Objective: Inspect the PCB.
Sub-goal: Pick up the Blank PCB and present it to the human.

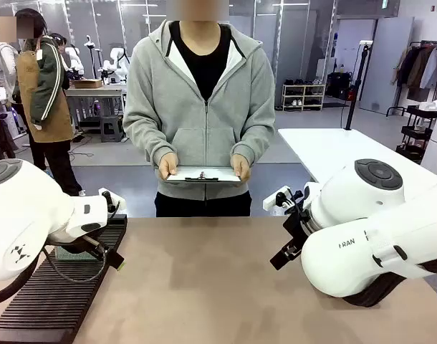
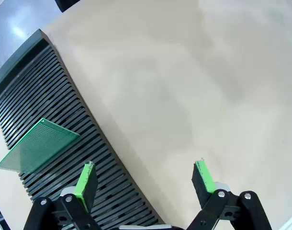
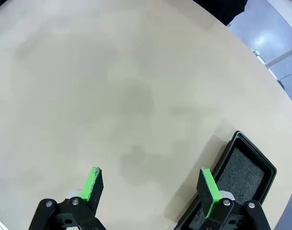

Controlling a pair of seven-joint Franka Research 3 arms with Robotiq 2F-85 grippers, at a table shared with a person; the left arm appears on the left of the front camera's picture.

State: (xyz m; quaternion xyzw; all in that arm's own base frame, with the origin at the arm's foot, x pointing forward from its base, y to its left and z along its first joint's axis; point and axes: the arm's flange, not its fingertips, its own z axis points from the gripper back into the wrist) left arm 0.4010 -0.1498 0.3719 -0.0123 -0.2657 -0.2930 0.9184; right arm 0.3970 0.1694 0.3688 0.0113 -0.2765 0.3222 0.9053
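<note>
Left wrist view: the left claw (image 2: 146, 179) hangs spread, holding nothing, over the worktop (image 2: 184, 72) by a black slotted rack (image 2: 64, 110). The PCB (image 2: 38, 146) sits tilted on that rack, near one fingertip, not touching. The right claw (image 3: 151, 187) is also spread, beside a black tray (image 3: 241, 177).

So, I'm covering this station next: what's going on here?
The robot holds nothing yet. The PCB sits tilted on the black slotted rack near the left pincer, which is open and empty. The right pincer is open and empty too. A person across the table holds a white clipboard.
</note>
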